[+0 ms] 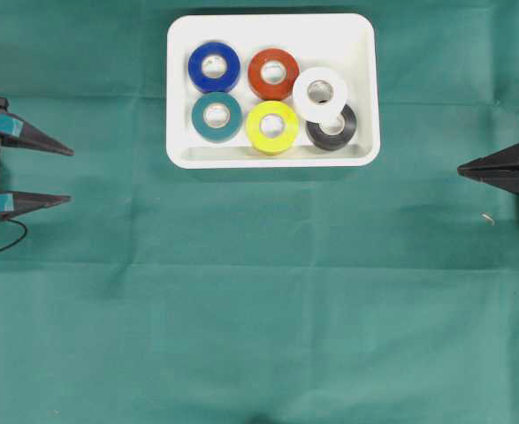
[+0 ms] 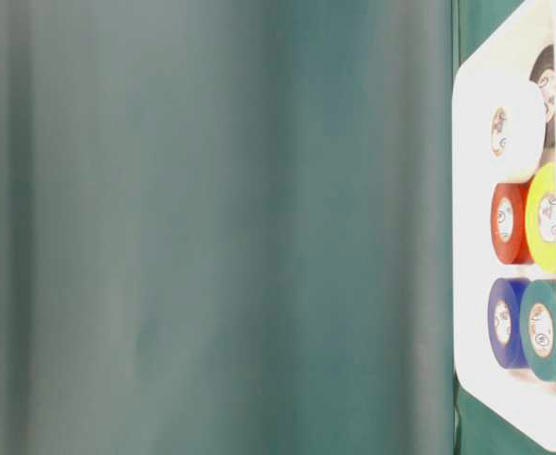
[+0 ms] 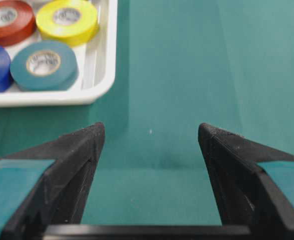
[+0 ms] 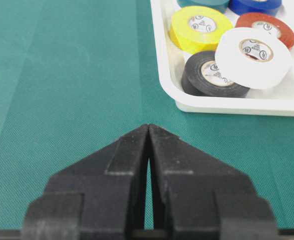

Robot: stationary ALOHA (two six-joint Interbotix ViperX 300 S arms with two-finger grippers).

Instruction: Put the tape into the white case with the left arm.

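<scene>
Right now you have a green cloth [image 1: 259, 300] spread flat over the whole work surface, with faint fold creases running through it; nothing of the room past the cloth shows. Your white case [image 1: 181, 53] sits at the far middle of the cloth, and all six tape rolls lie inside it: blue roll [image 1: 214, 67], red roll [image 1: 273, 73], teal roll [image 1: 217, 116], yellow roll [image 1: 272, 127], and the white roll [image 1: 320, 94] leaning on top of the black roll [image 1: 338, 133].

Your left gripper [image 1: 71, 177] hangs at the left edge, well apart from the case, its two teal-striped fingers spread wide with only bare cloth between them. It holds nothing and touches nothing.

Your right gripper [image 1: 461, 168] waits at the right edge, fingers pressed together to a point, also empty.
</scene>
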